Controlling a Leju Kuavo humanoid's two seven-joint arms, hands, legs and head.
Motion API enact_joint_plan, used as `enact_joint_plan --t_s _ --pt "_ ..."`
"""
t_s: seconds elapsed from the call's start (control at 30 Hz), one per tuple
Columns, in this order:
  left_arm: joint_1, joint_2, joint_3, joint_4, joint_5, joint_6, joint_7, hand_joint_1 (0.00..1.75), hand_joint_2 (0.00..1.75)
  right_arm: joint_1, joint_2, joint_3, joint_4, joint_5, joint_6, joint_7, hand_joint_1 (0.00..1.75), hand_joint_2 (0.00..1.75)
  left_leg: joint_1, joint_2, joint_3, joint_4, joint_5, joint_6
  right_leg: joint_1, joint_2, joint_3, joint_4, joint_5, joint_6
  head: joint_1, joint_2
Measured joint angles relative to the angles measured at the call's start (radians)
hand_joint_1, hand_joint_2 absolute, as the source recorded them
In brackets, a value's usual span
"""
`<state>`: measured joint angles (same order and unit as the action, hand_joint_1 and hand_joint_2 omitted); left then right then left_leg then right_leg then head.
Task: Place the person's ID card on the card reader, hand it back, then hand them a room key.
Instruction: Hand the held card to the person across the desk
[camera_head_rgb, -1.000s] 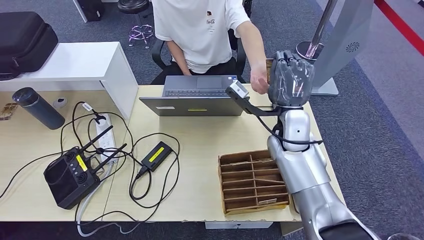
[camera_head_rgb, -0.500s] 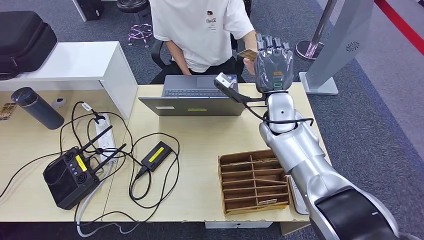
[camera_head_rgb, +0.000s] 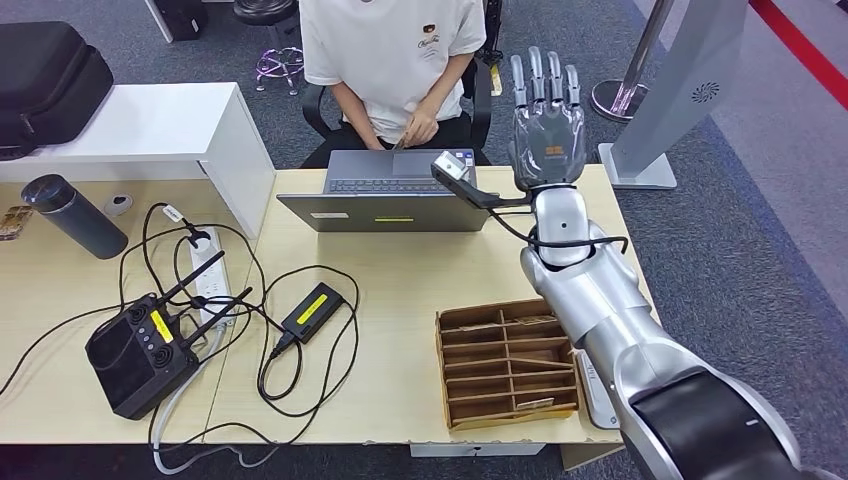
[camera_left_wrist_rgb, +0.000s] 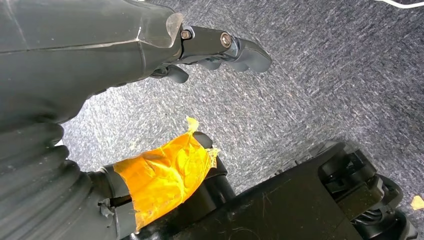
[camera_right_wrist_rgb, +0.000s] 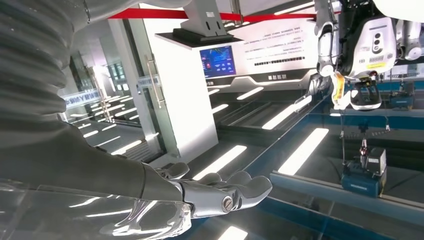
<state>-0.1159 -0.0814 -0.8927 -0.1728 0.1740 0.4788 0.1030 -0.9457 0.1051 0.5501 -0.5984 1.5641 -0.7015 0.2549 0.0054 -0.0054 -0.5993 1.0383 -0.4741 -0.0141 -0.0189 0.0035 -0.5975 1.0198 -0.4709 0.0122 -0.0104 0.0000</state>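
- Desk (camera_head_rgb: 400, 290) of pale wood runs across your head view, with a white shelf unit (camera_head_rgb: 150, 125) at its far left end, well to the left of the raised fingers.
- Dark bottle (camera_head_rgb: 75, 215) stands upright near that shelf; nearer to you a black handheld controller (camera_head_rgb: 140, 350) sits among looping black cables, beside a white power strip (camera_head_rgb: 208, 270).
- Your left hand (camera_left_wrist_rgb: 150, 45) hangs over grey carpet in the left wrist view, its dark fingers (camera_left_wrist_rgb: 235, 47) curled loosely with nothing in them; orange tape (camera_left_wrist_rgb: 165, 175) wraps the thumb.
- An open grey laptop (camera_head_rgb: 390, 190) stands at the desk's far edge, just to the left of the right hand's wrist.
- A person in a white T-shirt (camera_head_rgb: 390, 50) sits behind the laptop, both hands in the lap holding a small card (camera_head_rgb: 398, 146), well to the left of your fingertips and below them. You cannot tell whether it is the ID card or the room key.
- A brown divided tray (camera_head_rgb: 505, 365) sits on the desk, below the raised hand and beside the forearm.
- Your right hand (camera_head_rgb: 546, 130) is raised past the desk's far edge, fingers (camera_head_rgb: 540, 80) straight, pointing up, slightly apart and empty.
- A grey kiosk stand (camera_head_rgb: 680, 90) rises on the carpet to the right of the fingers.
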Motion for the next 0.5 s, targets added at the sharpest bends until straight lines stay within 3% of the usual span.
enact_joint_plan --t_s 0.2,0.33,0.5 --pt "0.006 0.001 0.0 0.0 0.018 0.0 0.0 0.0 1.75 -0.035 -0.066 0.012 0.044 0.0 0.007 0.037 0.0 1.75 0.0 -0.002 -0.001 0.001 0.0 0.0 0.0 -0.002 0.0 0.0 0.0 0.0 0.0 0.0" --pt "0.014 0.004 0.0 0.0 0.035 0.0 0.0 0.0 1.75 -0.066 -0.181 0.01 0.059 -0.003 0.025 0.024 0.0 1.75 -0.001 -0.007 -0.003 0.002 0.001 0.001 0.0 -0.007 0.001 -0.001 0.0 0.001 0.0 0.0" --pt "0.024 0.01 0.0 0.0 0.06 0.0 -0.001 0.0 1.75 -0.092 -0.362 -0.018 0.08 -0.004 0.059 -0.004 0.0 1.75 -0.001 -0.01 -0.005 0.004 0.0 0.003 -0.001 -0.011 0.001 -0.003 0.001 0.002 0.0 0.0"
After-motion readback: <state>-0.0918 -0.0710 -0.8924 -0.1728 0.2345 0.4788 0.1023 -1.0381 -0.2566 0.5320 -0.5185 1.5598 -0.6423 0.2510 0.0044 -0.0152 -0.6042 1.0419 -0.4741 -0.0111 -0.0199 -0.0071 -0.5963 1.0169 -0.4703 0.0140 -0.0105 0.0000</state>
